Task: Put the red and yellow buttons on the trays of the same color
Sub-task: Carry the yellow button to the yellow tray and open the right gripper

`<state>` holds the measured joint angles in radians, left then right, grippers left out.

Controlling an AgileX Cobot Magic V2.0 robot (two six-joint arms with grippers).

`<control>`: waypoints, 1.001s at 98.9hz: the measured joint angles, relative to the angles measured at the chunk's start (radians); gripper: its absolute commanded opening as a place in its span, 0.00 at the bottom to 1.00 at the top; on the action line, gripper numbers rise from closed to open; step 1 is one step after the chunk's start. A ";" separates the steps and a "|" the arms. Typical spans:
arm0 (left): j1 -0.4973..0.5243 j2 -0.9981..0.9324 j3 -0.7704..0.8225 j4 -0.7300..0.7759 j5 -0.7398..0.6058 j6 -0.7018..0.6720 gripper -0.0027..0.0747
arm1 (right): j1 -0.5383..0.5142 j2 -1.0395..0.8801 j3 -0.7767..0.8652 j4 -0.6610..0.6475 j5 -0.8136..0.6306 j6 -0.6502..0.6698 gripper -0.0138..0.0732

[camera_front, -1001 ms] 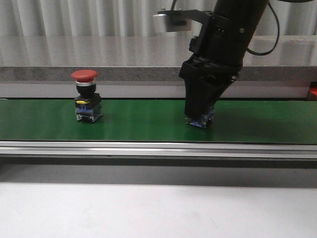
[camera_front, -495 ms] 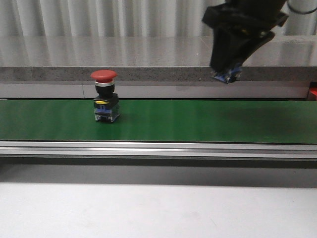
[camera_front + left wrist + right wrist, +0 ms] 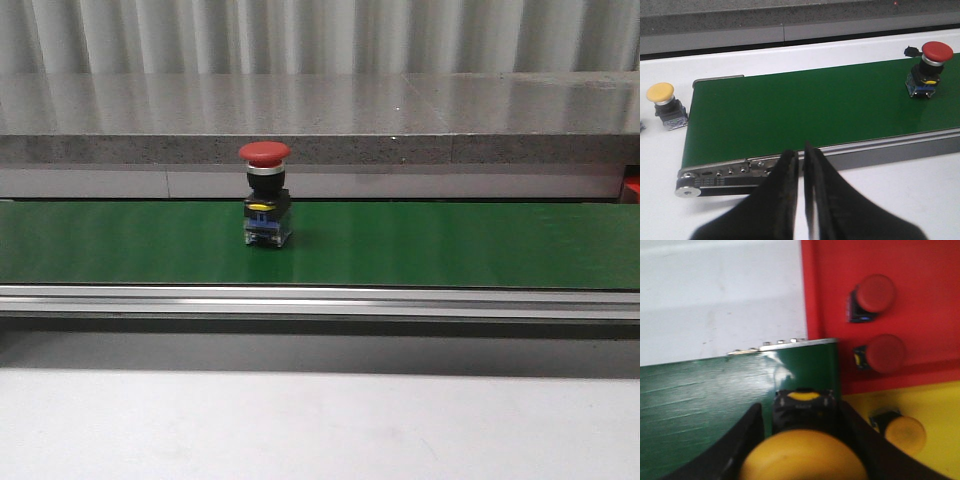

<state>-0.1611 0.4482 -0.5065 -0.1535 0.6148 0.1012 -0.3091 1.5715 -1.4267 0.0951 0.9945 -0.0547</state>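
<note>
The right gripper [image 3: 802,455] clamps a yellow button [image 3: 802,460] above the belt [image 3: 700,405] end. Beyond lie a yellow tray [image 3: 930,405] with one button and a red tray [image 3: 925,315] with two. The left gripper [image 3: 801,165] is closed, empty.

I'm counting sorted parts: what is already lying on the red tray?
The right wrist view shows two red buttons on the red tray. The held yellow button and right gripper cover ground nearby, so any more there would be hidden.
</note>
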 measured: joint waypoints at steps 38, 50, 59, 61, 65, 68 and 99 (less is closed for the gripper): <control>0.000 0.000 0.000 0.000 0.000 0.000 0.03 | -0.288 0.000 0.165 -0.175 -0.127 0.230 0.25; 0.000 0.000 0.000 0.000 0.000 0.000 0.03 | -0.344 0.008 0.214 -0.181 -0.200 0.267 0.25; 0.000 0.000 0.000 0.000 0.000 0.000 0.03 | -0.366 0.031 0.239 -0.182 -0.253 0.278 0.25; 0.000 0.000 0.000 0.000 0.000 0.000 0.03 | -0.370 0.038 0.244 -0.182 -0.262 0.280 0.25; 0.000 0.000 0.000 0.000 0.000 0.000 0.03 | -0.372 0.053 0.251 -0.183 -0.276 0.280 0.25; 0.000 0.000 0.000 0.000 0.000 0.000 0.03 | -0.372 0.064 0.253 -0.183 -0.289 0.282 0.25; 0.000 0.000 0.000 0.000 0.000 0.000 0.03 | -0.370 0.205 0.259 -0.135 -0.398 0.287 0.25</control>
<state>-0.1611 0.4482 -0.5065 -0.1535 0.6148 0.1012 -0.6791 1.7760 -1.1678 -0.0395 0.5966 0.2325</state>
